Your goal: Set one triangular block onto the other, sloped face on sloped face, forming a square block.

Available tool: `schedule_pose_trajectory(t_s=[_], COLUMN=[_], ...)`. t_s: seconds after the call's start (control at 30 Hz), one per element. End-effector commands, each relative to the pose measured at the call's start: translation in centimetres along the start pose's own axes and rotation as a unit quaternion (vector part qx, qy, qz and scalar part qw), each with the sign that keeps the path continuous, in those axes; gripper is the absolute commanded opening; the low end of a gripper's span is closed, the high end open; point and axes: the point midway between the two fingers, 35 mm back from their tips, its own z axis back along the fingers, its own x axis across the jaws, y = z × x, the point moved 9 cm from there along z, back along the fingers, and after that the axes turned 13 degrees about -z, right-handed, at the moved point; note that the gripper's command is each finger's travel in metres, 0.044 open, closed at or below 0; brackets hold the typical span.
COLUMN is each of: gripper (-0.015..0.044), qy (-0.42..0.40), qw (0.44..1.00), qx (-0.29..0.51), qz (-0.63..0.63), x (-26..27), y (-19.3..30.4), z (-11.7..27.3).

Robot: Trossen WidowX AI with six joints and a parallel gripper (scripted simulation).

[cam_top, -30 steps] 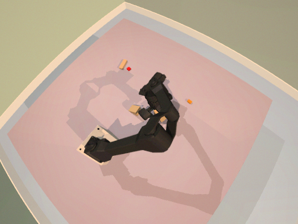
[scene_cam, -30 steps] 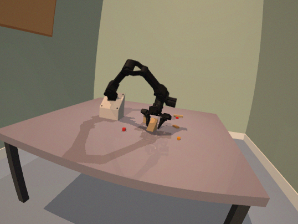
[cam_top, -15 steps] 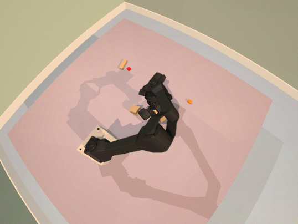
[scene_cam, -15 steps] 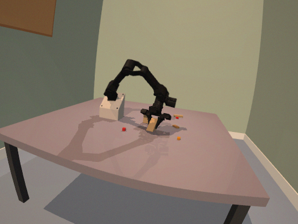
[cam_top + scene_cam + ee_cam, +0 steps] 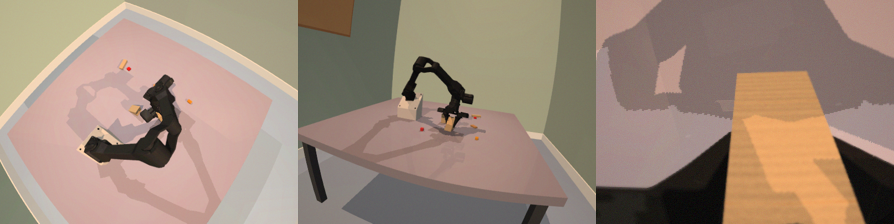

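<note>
From the left of the exterior view, the arm's white base block point(image 5: 409, 108) sits near the back of the bench point(image 5: 381, 155), a small red cube point(image 5: 421, 128) lies loose in front of it, and then comes the hand point(image 5: 452, 120), lowered over a triangular block point(image 5: 449, 125) and clenched on it, dark fingers pressed to either side of its tan face in the wrist view. A second tan piece point(image 5: 443, 118) sits behind and clear of the gripped one; whether that is the other triangular block I cannot tell. Further right lie a tan bar point(image 5: 476, 115), an orange sliver point(image 5: 473, 126) and an orange cube point(image 5: 477, 138). The risks, as I judge them: a wedge gripped on a slope may slip or tilt on lifting, and brushing against its neighbour could drag that piece out of place.
</note>
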Motion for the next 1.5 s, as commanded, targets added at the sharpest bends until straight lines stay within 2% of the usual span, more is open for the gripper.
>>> schedule_pose_trajectory(t_s=[0.0, 0.63, 1.3, 1.33, 1.47], gripper=[0.0, 0.0, 0.0, 0.0026, 0.0131], qy=[0.009, 0.064, 0.118, 0.116, 0.116], qw=[0.999, 0.957, 0.852, 0.871, 0.871], qx=[0.047, 0.282, 0.51, 0.478, 0.478], qz=[0.005, 0.005, 0.005, 0.005, 0.005], x=[0.2, 2.0, 3.5, 3.2, 3.2], y=[-1.4, -8.7, -15.0, -14.2, -14.2], z=[0.3, -0.7, -5.3, -4.6, -4.6])
